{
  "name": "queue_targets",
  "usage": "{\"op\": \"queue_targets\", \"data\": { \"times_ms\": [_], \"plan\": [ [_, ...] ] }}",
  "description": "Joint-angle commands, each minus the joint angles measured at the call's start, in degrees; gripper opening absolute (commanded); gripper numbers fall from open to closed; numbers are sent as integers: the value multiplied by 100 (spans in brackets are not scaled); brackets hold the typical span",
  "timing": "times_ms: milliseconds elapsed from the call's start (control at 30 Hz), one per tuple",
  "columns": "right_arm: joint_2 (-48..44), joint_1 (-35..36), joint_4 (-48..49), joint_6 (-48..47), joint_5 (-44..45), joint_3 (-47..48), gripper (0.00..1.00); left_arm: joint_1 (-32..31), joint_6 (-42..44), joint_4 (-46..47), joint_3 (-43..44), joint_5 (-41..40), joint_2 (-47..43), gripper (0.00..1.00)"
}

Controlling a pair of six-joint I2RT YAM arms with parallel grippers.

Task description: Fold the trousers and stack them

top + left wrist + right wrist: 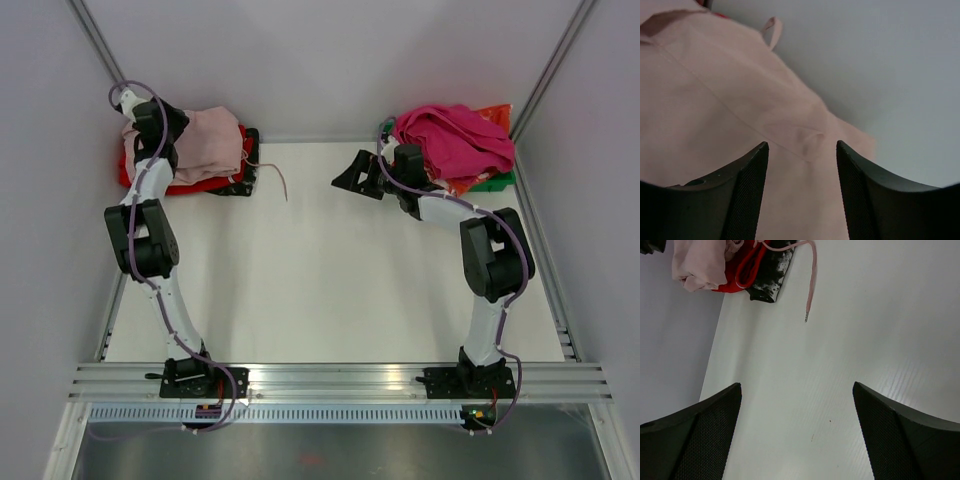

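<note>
The pale pink trousers [210,140] lie folded on a pile of red garments [200,183] at the back left. One thin pink drawstring cord [281,182] trails onto the table. My left gripper [165,130] hovers over the trousers' left side. In the left wrist view its jaws [802,155] stand open, with pink fabric [715,100] close below and nothing pinched. My right gripper [355,175] is open and empty above the middle back of the table, pointing left. The right wrist view [797,395] shows bare table between its fingers, and the trousers [697,265] and cord [811,285] far off.
A black patterned item [240,180] lies under the red pile, also visible in the right wrist view [770,275]. A bright magenta garment [455,140] is heaped on orange and green items [495,178] at the back right. Walls close off the left, back and right.
</note>
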Motion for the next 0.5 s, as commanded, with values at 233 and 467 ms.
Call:
{"op": "queue_targets", "data": {
  "times_ms": [233,467],
  "plan": [
    [-813,20,-202,-757,310,-1,98,71,402,-529,454,-81,1181,63],
    [-1340,2,-1054,-1231,732,420,98,71,1114,-229,84,279,-47,77]
  ]
}}
